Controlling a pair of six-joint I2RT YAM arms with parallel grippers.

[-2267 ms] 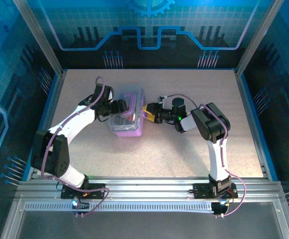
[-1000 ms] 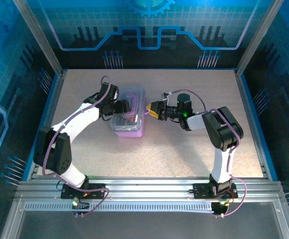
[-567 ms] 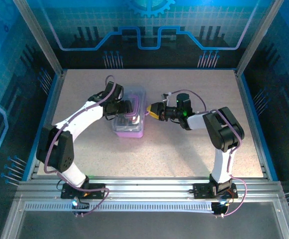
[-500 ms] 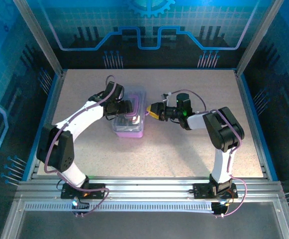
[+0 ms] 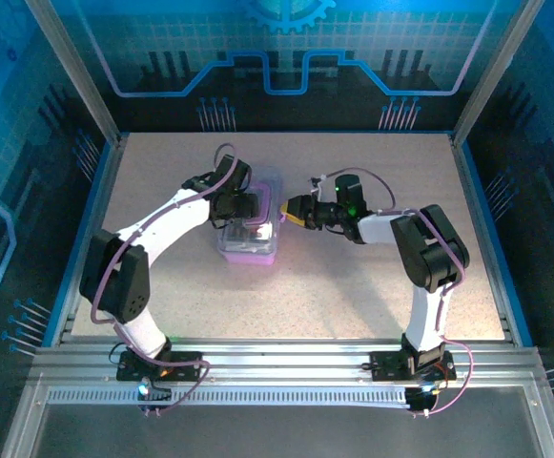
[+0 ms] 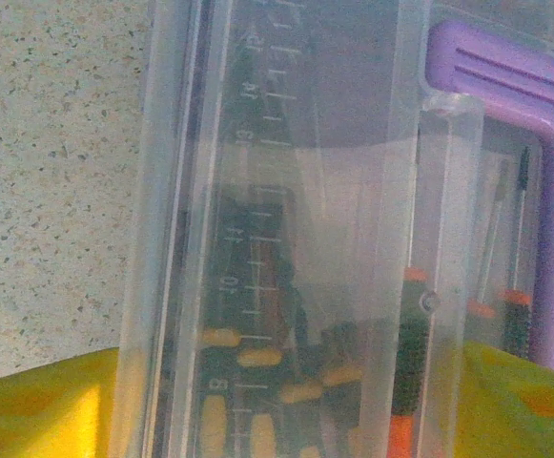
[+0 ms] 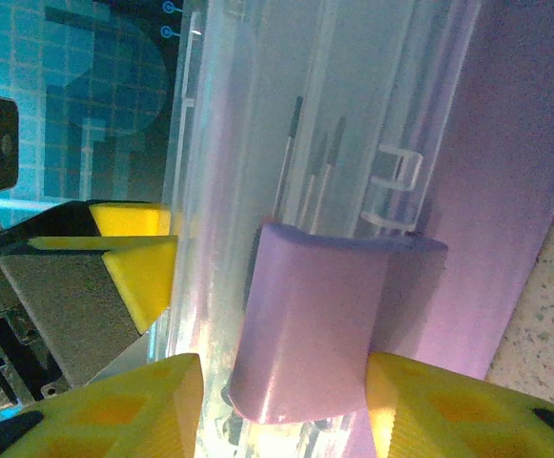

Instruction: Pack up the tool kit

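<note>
Several screwdrivers [image 6: 410, 363] lie inside the case [image 5: 248, 243], seen through its clear lid [image 6: 296, 191]. Their yellow and orange grips are bunched at one end and their thin shafts run toward the purple handle [image 6: 553, 191]. The case sits on the counter [image 5: 372, 296] a little left of centre, between the two arms.

The left hand [image 5: 245, 203] is over the far part of the case. Its fingers are spread wide and straddle the lid.

The right hand [image 5: 288, 212] meets the case's right side. Its fingers are drawn in narrow around the purple latch [image 7: 315, 324], one on each side. I cannot tell whether they actually pinch it.

The likely trouble is the latch. If the lid is not fully seated, or a loosely piled grip stands proud, the latch may not catch. A sideways push from the right could also slide the light case along the counter rather than close it.

The top view gives the layout of arms and case but hides the latch. The right wrist view shows the latch and a yellow finger of the left hand beyond the lid. The left wrist view alone shows the lid's ruler marks and how the tools lie.
</note>
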